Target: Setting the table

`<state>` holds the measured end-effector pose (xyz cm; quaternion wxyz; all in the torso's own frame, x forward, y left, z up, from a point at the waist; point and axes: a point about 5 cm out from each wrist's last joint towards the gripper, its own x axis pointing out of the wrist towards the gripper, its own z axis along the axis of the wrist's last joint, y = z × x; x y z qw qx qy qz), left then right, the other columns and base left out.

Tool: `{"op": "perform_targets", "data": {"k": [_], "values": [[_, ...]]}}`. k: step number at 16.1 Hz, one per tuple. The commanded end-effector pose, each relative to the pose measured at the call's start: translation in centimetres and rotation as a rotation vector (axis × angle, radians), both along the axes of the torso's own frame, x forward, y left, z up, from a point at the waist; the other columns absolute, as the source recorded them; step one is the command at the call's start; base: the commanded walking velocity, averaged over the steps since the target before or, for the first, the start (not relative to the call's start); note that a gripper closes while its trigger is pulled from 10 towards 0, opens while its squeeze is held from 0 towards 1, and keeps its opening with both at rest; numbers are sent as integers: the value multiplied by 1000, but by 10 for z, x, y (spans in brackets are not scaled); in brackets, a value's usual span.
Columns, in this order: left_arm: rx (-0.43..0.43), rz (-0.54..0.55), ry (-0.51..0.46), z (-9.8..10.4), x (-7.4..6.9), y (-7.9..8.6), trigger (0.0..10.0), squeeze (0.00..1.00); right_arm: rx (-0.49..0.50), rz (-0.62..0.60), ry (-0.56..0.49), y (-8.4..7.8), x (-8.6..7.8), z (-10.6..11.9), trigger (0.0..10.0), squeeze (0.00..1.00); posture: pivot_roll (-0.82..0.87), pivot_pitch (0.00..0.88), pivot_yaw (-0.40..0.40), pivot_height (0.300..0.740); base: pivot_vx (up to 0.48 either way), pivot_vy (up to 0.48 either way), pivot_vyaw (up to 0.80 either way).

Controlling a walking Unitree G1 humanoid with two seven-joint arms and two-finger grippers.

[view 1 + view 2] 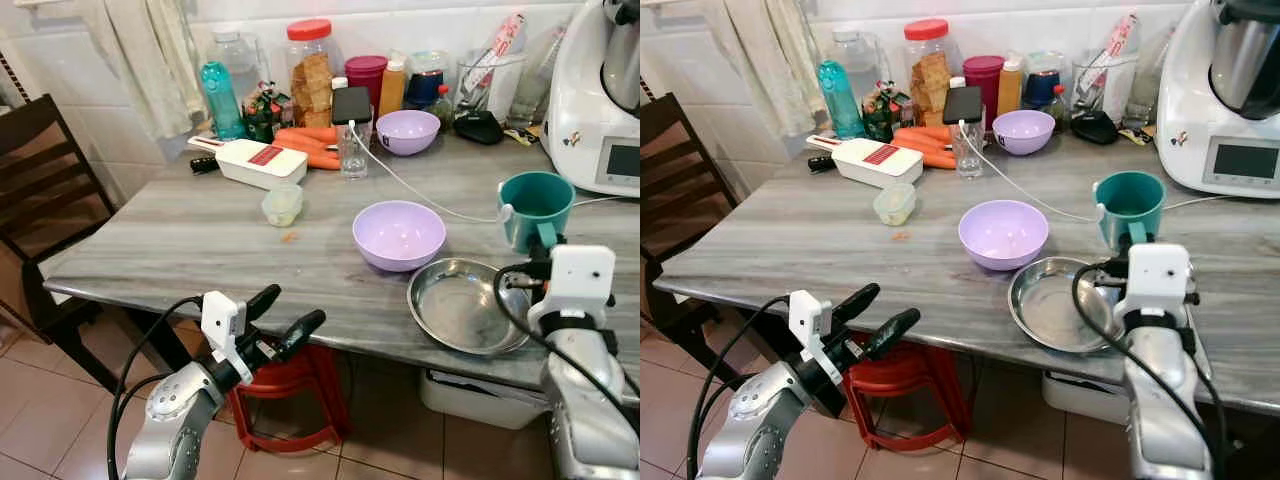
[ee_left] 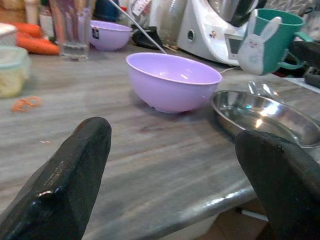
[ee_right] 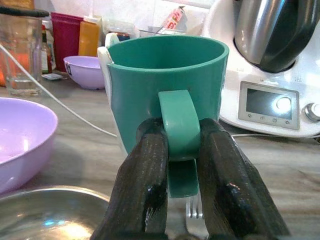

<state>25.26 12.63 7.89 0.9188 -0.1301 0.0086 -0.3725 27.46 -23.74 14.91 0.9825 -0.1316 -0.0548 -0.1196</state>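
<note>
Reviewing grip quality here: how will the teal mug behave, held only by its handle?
The teal mug looks like plastic, so probably light and rigid. Pinched only at the handle by the right claw, it may swing or tilt.

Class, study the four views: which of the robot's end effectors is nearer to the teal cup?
Right. The right end effector is shut on the handle of the teal cup, to the right of the steel plate. The left end effector hangs open off the table's front edge, well away from the cup.
</note>
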Motion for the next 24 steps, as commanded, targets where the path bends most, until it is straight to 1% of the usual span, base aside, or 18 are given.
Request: {"op": "perform_targets", "data": {"k": [1, 2, 3, 5, 6, 8, 11, 16, 17, 18, 24], "values": [[2, -29, -13, 5, 0, 2, 10000, 0, 17, 2, -4, -2, 4, 2, 10000, 0, -176, 0, 101, 740, 0, 0, 0], [-5, -59, -11, 5, 0, -1, 10000, 0, 28, 4, 5, -6, 9, 0, 10000, 0, -185, 0, 105, 740, 0, 0, 0], [-6, -72, -9, 5, -1, -1, 10000, 0, 34, 11, 9, -7, 11, -1, 10000, 0, -185, 0, 105, 740, 0, 0, 0], [-14, -110, 3, 5, -2, -3, 10000, 0, 45, 45, 40, -7, 21, -5, 10000, 0, -183, 0, 105, 740, 0, 0, 0], [-13, -115, 5, 5, -3, -4, 10000, 0, 50, 64, 49, -6, 26, -6, 10000, 0, -181, 0, 104, 740, 0, 0, 0], [-13, -118, 7, 5, -3, -4, 10000, 0, 53, 76, 52, -6, 30, -6, 10000, 0, -177, 0, 105, 740, 0, 0, 0], [-16, -126, 16, 5, -5, -4, 10000, 0, 55, 96, 75, -8, 33, -12, 10000, 0, -172, 0, 104, 740, 0, 0, 0], [-21, -156, 27, 5, -8, -6, 10000, 0, 60, 101, 103, -13, 28, -24, 10000, 0, -173, 0, 110, 740, 0, 0, 0], [-22, -161, 27, 5, -8, -6, 10000, 0, 62, 99, 105, -14, 27, -25, 10000, 353, -174, 0, 111, 740, 0, 0, 0], [-23, -167, 27, 5, -7, -7, 10000, 0, 63, 98, 106, -15, 26, -26, 10000, 1000, -176, 0, 113, 740, 0, 0, 0], [-23, -185, 29, 5, -7, -9, 10000, 0, 56, 87, 95, -17, 23, -25, 10000, 1000, -179, 0, 115, 740, 0, 0, 0]]}}
